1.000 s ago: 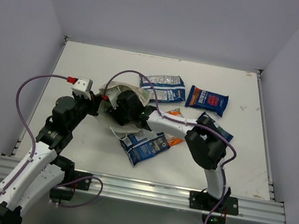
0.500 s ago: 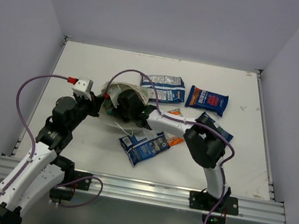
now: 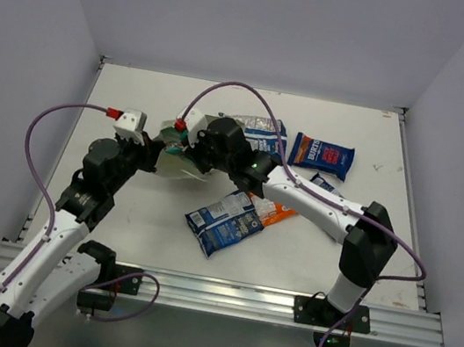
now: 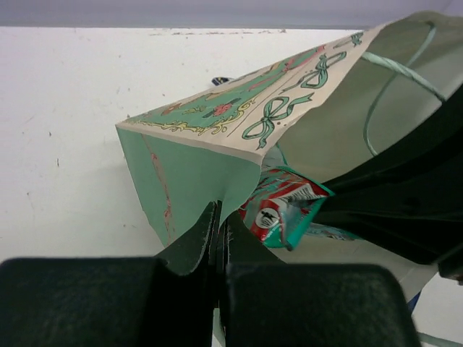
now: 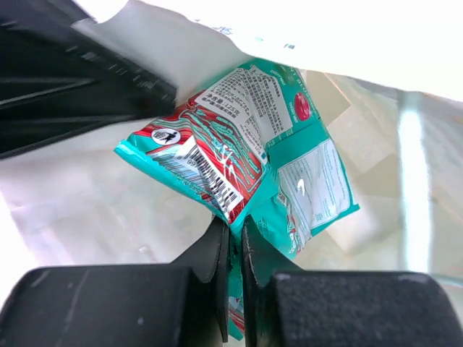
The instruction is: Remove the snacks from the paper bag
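The teal-green packet (image 5: 246, 155) sits at the mouth of the paper bag (image 4: 210, 137), left of centre in the top external view. The right claw (image 5: 236, 230) is closed on the packet's lower edge. The left claw (image 4: 219, 220) is clamped shut on the edge of the bag's near wall.

The step in hand appears to be extraction of this packet.

1. Hold the left claw fixed so the bag does not follow.
2. Draw the right claw straight out along the opening, away from the left claw.
3. Clear the string handle (image 4: 396, 69) before lowering.
4. Release on a bare part of the surface (image 3: 138, 95), apart from the blue-and-white packets (image 3: 223, 224) and the orange packet (image 3: 272, 213) lying outside the bag.

The packet is flat, crinkled foil, teal with red-and-white print, a barcode and a text panel. Only a narrow margin is gripped, so a sharp pull may cause it to slip.
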{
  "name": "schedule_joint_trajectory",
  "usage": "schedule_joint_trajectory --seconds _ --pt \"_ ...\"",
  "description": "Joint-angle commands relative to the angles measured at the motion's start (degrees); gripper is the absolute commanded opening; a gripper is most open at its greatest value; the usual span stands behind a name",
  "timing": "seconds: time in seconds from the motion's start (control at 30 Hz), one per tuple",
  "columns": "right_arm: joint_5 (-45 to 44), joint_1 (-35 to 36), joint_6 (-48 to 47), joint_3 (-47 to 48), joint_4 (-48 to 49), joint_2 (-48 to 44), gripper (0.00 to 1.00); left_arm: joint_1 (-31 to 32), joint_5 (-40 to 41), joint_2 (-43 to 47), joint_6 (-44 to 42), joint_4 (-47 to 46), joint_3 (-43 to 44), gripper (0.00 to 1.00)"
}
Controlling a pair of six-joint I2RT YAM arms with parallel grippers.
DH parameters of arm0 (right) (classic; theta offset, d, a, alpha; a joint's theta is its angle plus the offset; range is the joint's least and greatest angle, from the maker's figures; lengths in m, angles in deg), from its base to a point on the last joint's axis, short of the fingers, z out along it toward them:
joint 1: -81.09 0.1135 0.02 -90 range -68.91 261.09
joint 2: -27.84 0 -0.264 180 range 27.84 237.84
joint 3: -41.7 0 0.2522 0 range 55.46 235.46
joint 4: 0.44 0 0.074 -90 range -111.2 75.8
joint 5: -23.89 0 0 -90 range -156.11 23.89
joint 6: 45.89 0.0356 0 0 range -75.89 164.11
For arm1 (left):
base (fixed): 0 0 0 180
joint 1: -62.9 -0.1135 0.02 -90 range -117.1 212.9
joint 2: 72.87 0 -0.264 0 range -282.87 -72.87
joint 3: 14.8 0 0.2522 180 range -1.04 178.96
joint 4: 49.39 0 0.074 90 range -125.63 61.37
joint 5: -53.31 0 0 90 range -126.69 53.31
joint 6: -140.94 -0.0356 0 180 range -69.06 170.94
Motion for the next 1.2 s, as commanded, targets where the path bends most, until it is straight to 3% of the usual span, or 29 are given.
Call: schedule_joint_trajectory --seconds 0.0,0.3,0.77,1.0,1.17 --pt "3.88 0.07 0.67 2.79 0.65 -3.62 0.00 0.37 1.84 -1.27 0.95 0.52 3.77 0.00" --pt "7.84 -0.02 0.76 6.12 -2.61 -12.67 0.00 0.28 11.94 -7.25 1.30 3.59 11.77 0.00" --pt "19.97 -3.97 6.03 14.40 -0.86 -22.42 0.00 -1.21 18.45 -20.34 3.59 15.63 24.77 0.00" --pt "11.28 -7.49 3.66 5.28 -0.32 -30.77 0.00 -6.74 23.02 -26.06 0.70 25.91 38.46 0.00" --pt "-0.23 -9.69 1.39 -2.21 -0.85 -32.63 0.00 -14.04 23.90 -30.80 -1.07 31.90 47.27 0.00"
